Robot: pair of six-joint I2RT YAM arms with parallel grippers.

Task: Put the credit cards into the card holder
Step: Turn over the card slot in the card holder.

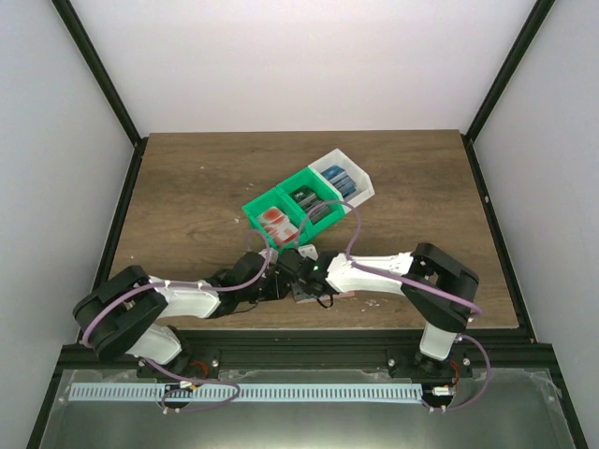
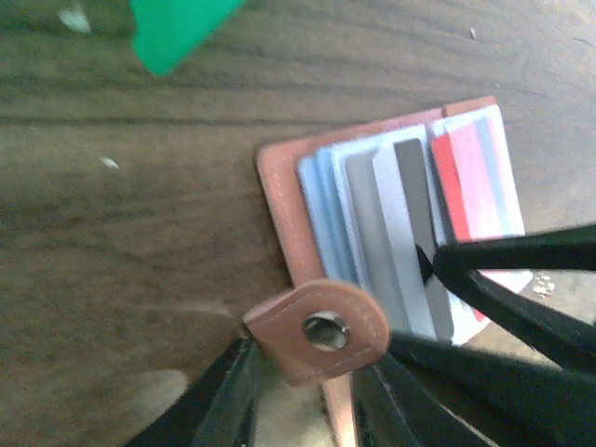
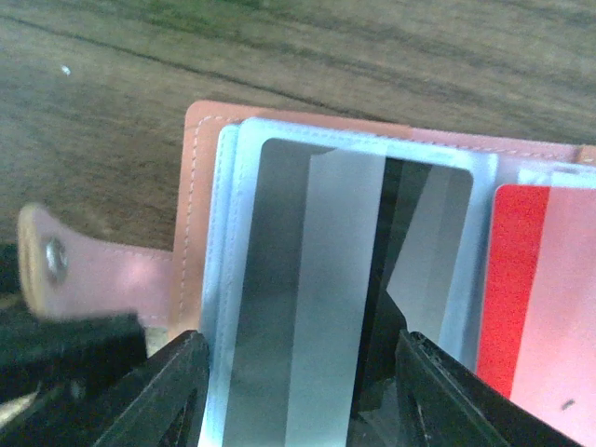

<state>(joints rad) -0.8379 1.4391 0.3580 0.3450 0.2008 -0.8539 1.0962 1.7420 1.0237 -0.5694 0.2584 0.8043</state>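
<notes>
The salmon-orange card holder lies open on the wooden table, showing clear plastic sleeves. One sleeve holds a grey and black credit card; a red-and-white card sits in the sleeve to its right. My left gripper is closing on the holder's edge by the snap tab, which stands up between its fingers. My right gripper is open, with its fingers wide apart on either side of the grey card. In the top view both grippers, left and right, meet over the holder.
Just behind the grippers stand a green bin with red-and-white cards, a second green bin with dark cards, and a white bin with blue cards. A green bin corner shows in the left wrist view.
</notes>
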